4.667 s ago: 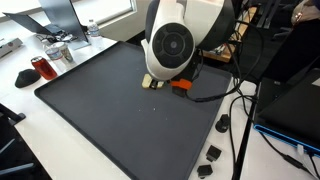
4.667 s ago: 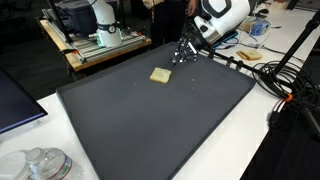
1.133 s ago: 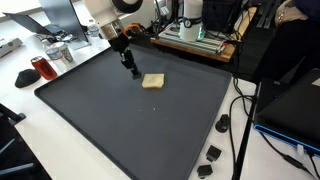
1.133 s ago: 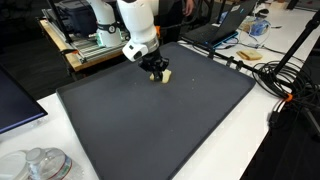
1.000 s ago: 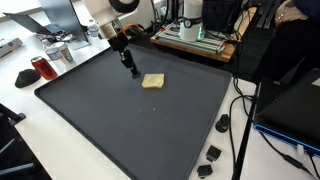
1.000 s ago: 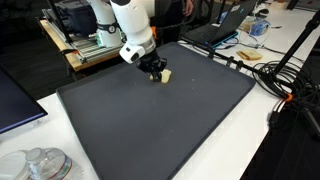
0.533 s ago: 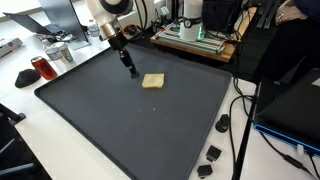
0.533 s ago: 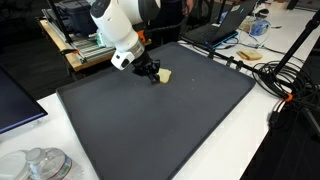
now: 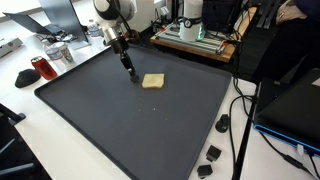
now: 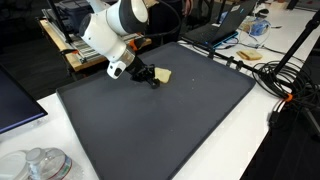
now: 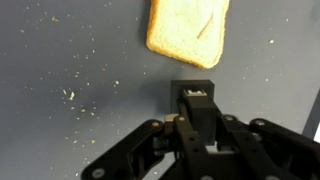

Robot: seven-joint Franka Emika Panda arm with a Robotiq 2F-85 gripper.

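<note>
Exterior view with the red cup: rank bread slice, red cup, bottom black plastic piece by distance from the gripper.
1. Bread slice, beside the gripper, on the mat.
2. Red cup, beyond the mat's left corner.
3. Black plastic piece, bottom right.

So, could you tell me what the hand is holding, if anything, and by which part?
The hand is holding a small black block between its fingers; the slice of bread lies on the mat just clear of it.
</note>
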